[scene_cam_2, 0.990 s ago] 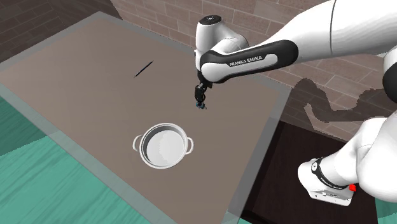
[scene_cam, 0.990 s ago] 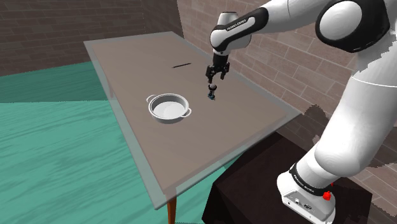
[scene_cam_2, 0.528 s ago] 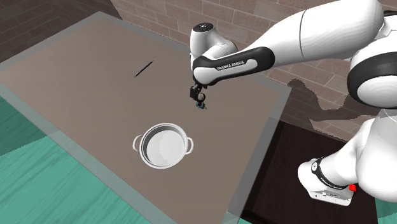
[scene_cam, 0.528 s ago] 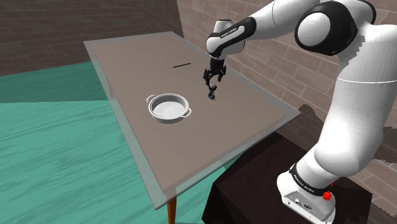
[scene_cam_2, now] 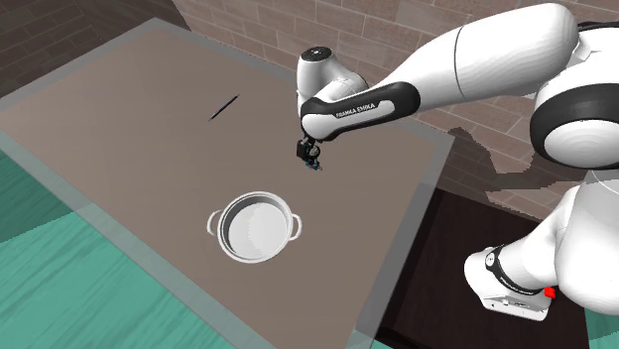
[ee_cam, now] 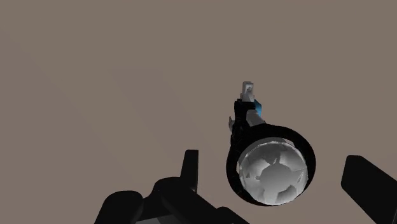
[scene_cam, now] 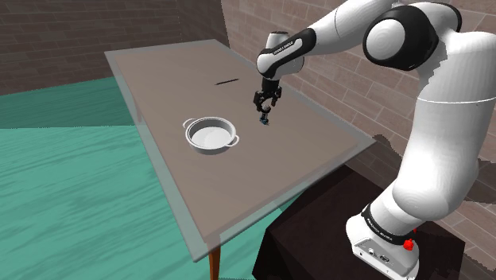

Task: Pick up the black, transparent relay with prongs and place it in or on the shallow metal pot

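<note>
Relay stands untouched on the table inside the wide-open gripper.

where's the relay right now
In the shoulder view the relay stands on the table, just under the gripper and right of the pot; in the wrist view it sits between the open fingers, untouched.

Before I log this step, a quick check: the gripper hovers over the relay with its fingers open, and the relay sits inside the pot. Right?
Not quite: the relay stands on the table, apart from the pot, as the shoulder view shows. The rest holds: the gripper hovers over it, fingers open.
</note>
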`<action>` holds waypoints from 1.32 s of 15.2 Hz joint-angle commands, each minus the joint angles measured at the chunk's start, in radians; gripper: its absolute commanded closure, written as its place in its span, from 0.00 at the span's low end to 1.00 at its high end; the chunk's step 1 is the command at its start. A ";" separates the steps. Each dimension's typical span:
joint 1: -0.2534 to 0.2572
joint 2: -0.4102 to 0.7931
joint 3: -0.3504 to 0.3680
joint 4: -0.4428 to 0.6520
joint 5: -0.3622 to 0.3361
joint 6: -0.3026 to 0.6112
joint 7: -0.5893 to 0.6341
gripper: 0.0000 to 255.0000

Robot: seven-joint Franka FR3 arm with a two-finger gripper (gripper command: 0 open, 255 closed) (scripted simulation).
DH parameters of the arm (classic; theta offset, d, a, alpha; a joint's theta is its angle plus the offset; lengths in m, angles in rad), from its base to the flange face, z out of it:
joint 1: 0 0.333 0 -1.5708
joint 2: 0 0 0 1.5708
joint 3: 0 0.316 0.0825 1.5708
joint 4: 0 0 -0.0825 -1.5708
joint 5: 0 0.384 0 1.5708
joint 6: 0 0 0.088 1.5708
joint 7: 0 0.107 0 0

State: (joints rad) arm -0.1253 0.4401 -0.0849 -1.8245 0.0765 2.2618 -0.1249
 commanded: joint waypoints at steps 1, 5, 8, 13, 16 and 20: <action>0.000 0.000 0.000 0.000 0.000 0.001 0.000 0.00; 0.000 0.000 0.000 0.000 0.000 0.000 0.000 1.00; 0.000 0.000 0.000 0.000 0.000 0.000 0.000 1.00; 0.000 0.000 0.000 0.000 0.000 0.001 0.000 1.00; 0.001 -0.022 -0.002 0.009 -0.003 -0.031 0.003 1.00; 0.002 -0.050 -0.004 0.026 -0.007 -0.075 0.006 1.00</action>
State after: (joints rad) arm -0.1226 0.3983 -0.0876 -1.8027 0.0701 2.1989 -0.1185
